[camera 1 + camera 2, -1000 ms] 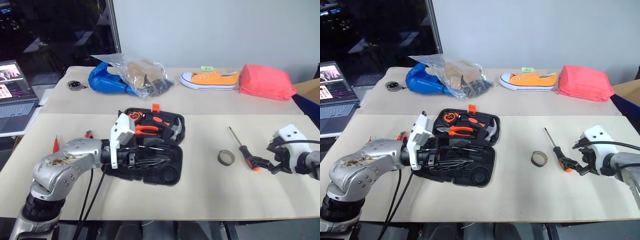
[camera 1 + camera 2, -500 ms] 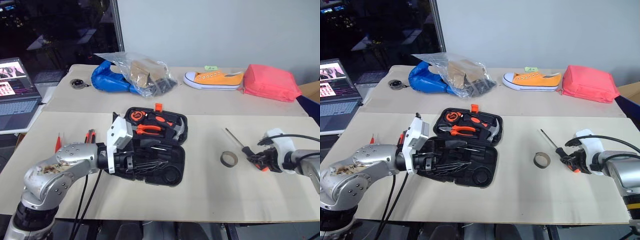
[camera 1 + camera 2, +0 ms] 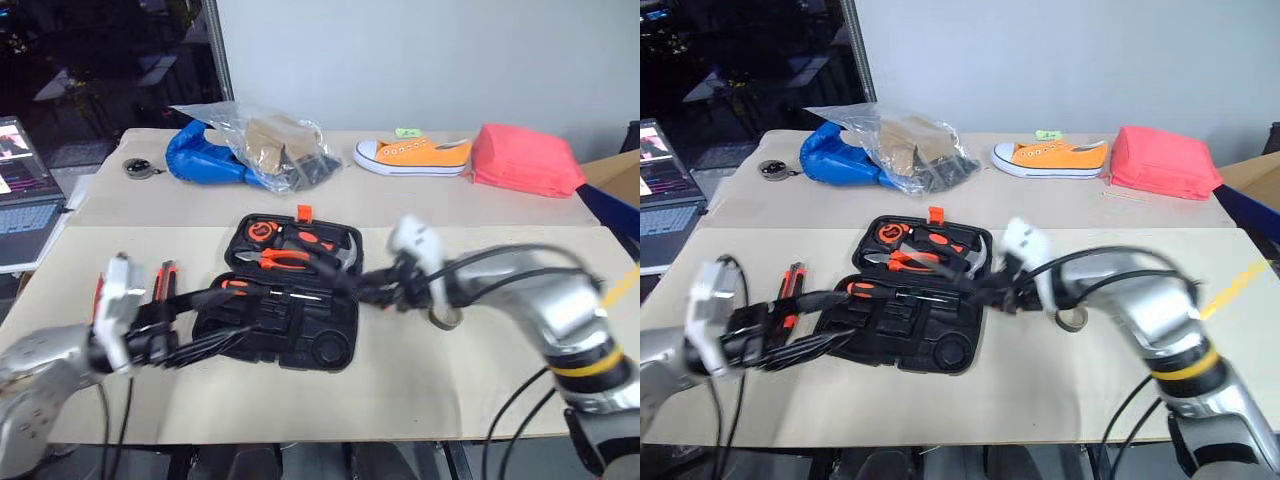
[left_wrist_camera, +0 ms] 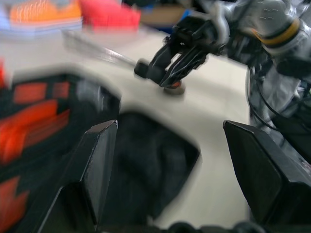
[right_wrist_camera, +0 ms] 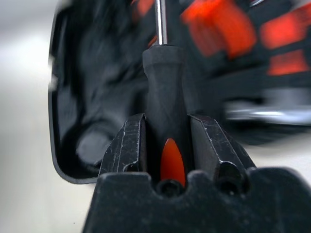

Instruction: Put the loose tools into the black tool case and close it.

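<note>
1. I see my right pincer [image 5: 165, 141] shut tight on a black-and-orange screwdriver [image 5: 164, 97]; its 2 fingers [image 5: 130, 145] press the handle from both sides
2. The screwdriver's metal tip points at the black tool case [image 3: 330, 340], and my right pincer [image 3: 372, 290] hangs just beside the case's right edge
3. The case lies open and flat in the middle of the front tabletop [image 3: 420, 390], with its small orange latch [image 3: 303, 212] at the far edge
4. In the far half of the case I see orange pliers [image 3: 280, 259] and a hammer [image 3: 340, 262]
5. My left pincer [image 3: 215, 320] is open, with its 2 fingers [image 4: 97, 165] spread wide, low over the left side of the case
6. An orange and black knife [image 3: 160, 282] lies on the tabletop left of the case, and a thin red tool [image 3: 98, 293] lies a bit further left
7. A small grey tape roll [image 3: 1072, 320] sits on the tabletop right of the case, partly behind my right arm
8. On the far tabletop I see a blue boxing glove, a clear plastic bag [image 3: 285, 150], an orange shoe [image 3: 412, 156] and a pink pouch [image 3: 525, 160]
9. A laptop [image 3: 22, 205] sits off to the left
</note>
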You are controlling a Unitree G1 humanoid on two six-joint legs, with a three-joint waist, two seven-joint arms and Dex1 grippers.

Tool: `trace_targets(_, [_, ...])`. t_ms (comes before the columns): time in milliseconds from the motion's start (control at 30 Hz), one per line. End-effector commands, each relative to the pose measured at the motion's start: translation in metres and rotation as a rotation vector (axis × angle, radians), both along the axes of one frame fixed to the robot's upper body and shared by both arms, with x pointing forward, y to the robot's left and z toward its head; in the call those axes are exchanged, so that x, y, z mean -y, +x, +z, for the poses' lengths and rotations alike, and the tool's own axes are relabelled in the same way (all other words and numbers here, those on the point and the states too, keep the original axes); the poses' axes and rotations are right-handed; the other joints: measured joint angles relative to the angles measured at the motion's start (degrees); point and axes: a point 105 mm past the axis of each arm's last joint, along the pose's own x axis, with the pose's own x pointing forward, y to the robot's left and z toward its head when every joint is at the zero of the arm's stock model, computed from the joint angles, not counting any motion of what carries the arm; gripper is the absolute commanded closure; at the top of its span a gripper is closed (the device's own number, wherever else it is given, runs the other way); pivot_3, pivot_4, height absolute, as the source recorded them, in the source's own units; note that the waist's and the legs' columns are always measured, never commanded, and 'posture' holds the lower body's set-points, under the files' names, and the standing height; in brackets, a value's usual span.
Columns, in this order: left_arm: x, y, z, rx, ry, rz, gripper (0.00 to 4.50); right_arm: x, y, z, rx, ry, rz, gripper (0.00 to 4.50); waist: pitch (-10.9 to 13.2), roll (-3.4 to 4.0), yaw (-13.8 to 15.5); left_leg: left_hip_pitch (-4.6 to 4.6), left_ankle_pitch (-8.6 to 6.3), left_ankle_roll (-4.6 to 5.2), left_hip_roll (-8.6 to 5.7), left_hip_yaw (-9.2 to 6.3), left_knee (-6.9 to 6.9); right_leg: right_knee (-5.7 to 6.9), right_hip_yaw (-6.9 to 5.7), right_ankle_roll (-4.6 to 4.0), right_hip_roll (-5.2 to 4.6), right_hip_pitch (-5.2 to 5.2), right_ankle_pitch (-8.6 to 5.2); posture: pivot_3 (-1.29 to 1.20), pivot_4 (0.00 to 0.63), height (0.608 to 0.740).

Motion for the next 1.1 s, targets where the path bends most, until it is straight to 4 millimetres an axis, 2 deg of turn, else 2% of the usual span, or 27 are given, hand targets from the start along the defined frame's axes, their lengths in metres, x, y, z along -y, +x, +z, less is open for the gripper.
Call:
trace_targets(33, [-0.020,-0.018,0.005,0.024,0.068,0.025,0.78,-0.008,0.006,0.002,0.107,-0.091,0.106,3.53,-0.01,0.01,0.05,-0.06,0.00,0.00,-0.02,0.04,0.00,-0.01,0.00,-0.02,-0.07,-0.06,0.01,0.00,0.150,0.740])
trace_targets(200, [-0.032,-0.032,-0.005,-0.009,0.090,0.091,0.78,-0.009,0.009,-0.008,0.091,-0.163,0.157,3.53,-0.02,-0.02,0.03,0.02,-0.09,0.04,-0.05,0.16,-0.12,-0.03,-0.05,-0.02,-0.25,-0.03,0.00,0.00,0.150,0.740])
trace_targets(367, [-0.026,-0.033,-0.008,0.007,0.088,0.100,0.78,-0.010,0.012,-0.012,0.083,-0.217,0.187,3.53,-0.03,-0.02,0.07,0.34,-0.09,0.04,0.04,0.16,-0.09,-0.01,-0.15,-0.08,-0.21,0.26,-0.03,0.00,0.150,0.740])
trace_targets(500, [-0.018,-0.032,-0.010,0.015,0.080,0.096,0.78,-0.021,0.016,-0.012,0.050,-0.211,0.174,3.53,-0.08,-0.10,-0.12,0.50,-0.08,0.05,0.08,0.26,-0.05,0.02,-0.10,-0.05,-0.20,0.36,-0.02,0.00,0.150,0.740])
trace_targets(633, [-0.015,-0.031,-0.011,0.016,0.074,0.099,0.78,-0.042,0.011,-0.001,-0.016,-0.113,0.163,3.53,-0.13,-0.17,-0.82,0.59,-0.08,0.05,0.19,0.32,-0.06,0.10,-0.06,-0.09,0.00,0.33,0.01,0.00,0.150,0.740])
trace_targets(767, [-0.013,-0.029,-0.013,0.014,0.072,0.099,0.78,-0.047,0.011,-0.009,-0.031,-0.112,0.134,3.53,-0.14,-0.17,-1.39,0.55,-0.09,0.05,0.29,0.22,-0.13,0.22,-0.06,-0.43,0.20,0.24,0.02,0.00,0.150,0.740])
trace_targets(967, [-0.007,-0.026,-0.013,0.015,0.059,0.085,0.78,-0.057,0.013,-0.010,-0.056,-0.058,0.086,3.53,-0.14,-0.19,-1.98,0.65,-0.09,0.05,0.35,0.21,-0.15,0.58,0.01,-0.58,0.34,0.16,-0.09,0.00,0.150,0.740])
trace_targets(1100, [-0.007,-0.024,-0.015,0.010,0.057,0.081,0.78,-0.077,0.004,0.012,-0.070,0.086,0.115,3.53,-0.13,-0.19,-2.44,0.85,-0.09,0.05,0.36,0.16,-0.15,0.87,0.06,-0.42,0.46,0.18,-0.33,0.00,0.150,0.740])
